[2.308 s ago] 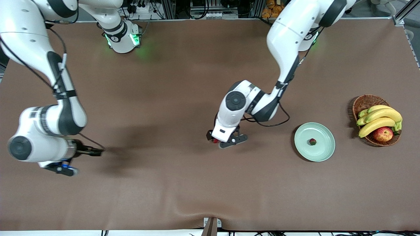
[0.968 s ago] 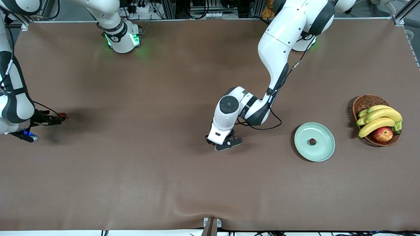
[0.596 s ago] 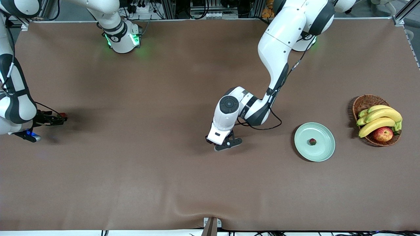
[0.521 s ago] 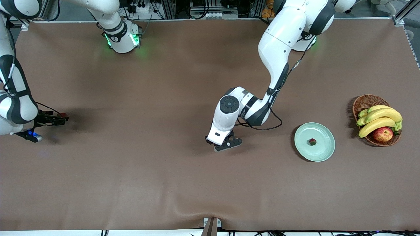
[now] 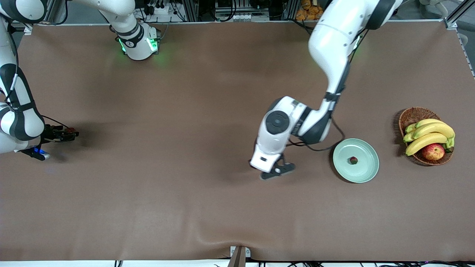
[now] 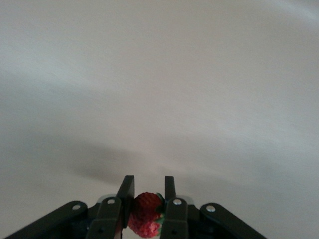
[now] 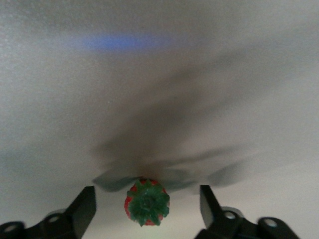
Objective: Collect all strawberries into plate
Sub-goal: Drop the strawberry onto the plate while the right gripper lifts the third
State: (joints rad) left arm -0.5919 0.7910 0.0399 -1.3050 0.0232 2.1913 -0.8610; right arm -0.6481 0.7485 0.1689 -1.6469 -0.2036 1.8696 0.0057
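Note:
My left gripper [image 5: 276, 171] hangs over the brown table beside the mint-green plate [image 5: 367, 171], toward the table's middle. It is shut on a strawberry [image 6: 145, 214], which is hidden in the front view. A second strawberry [image 5: 353, 160] lies on the plate. My right gripper [image 5: 66, 134] is low at the right arm's end of the table. It is open, with a third strawberry [image 5: 69, 130] standing cap-up on the table between its fingers [image 7: 84, 206]. That berry also shows in the right wrist view [image 7: 147, 202].
A brown wicker basket [image 5: 412, 115] with bananas [image 5: 430, 135] and a red-yellow apple [image 5: 433, 151] stands beside the plate, at the left arm's end of the table. A clamp [image 5: 239, 256] sits at the table's near edge.
My left gripper has risen and moved toward the plate with its strawberry. My right gripper swung to the table's end earlier and now straddles the third strawberry.

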